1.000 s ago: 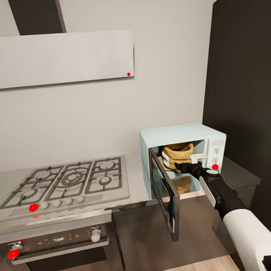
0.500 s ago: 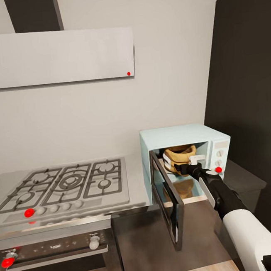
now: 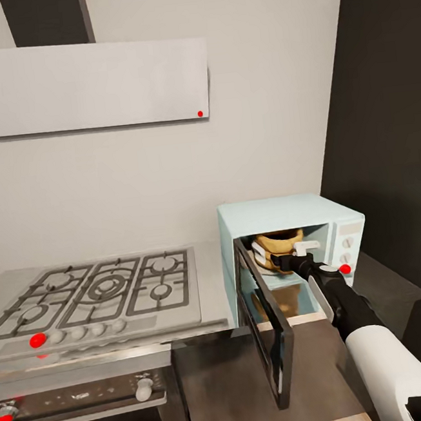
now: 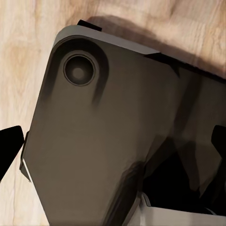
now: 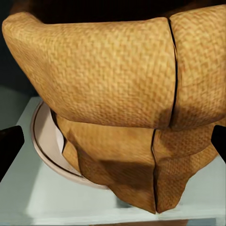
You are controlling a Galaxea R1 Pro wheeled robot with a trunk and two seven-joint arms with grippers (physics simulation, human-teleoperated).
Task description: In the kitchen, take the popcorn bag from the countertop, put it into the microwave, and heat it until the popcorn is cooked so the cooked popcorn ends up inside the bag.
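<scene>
Scanning left to right: ridged steel gas hob (image 3: 96, 294) at 9 o'clock, glossy grey steel countertop (image 3: 210, 269) running beneath it, then the pale mint-blue microwave (image 3: 288, 212) at 3 o'clock, its dark glass door (image 3: 269, 334) swung open.

Tan-brown woven sack-shaped popcorn bag (image 5: 117, 94) sits inside the cavity, its base partly on a white turntable plate (image 5: 44, 141). Right gripper (image 3: 287, 259) reaches into the opening at the bag; dark fingertips (image 5: 9, 143) flank it wide apart in the wrist view, so the jaws look spread, not clamped. Actual contact with the bag: cannot tell.

Handling, judged: light, soft, crushable, folded sides giving under pressure; coarse weave unlikely to slip. Best hold is across the thick rolled rim.

Left wrist view: dark rounded panel (image 4: 103, 141) over wood-grain floor (image 4: 28, 47); left gripper's state cannot be told.

Hidden: bag interior and any popcorn; cavity rear; bag's lower part behind the arm in head view; knobs too small to read.
</scene>
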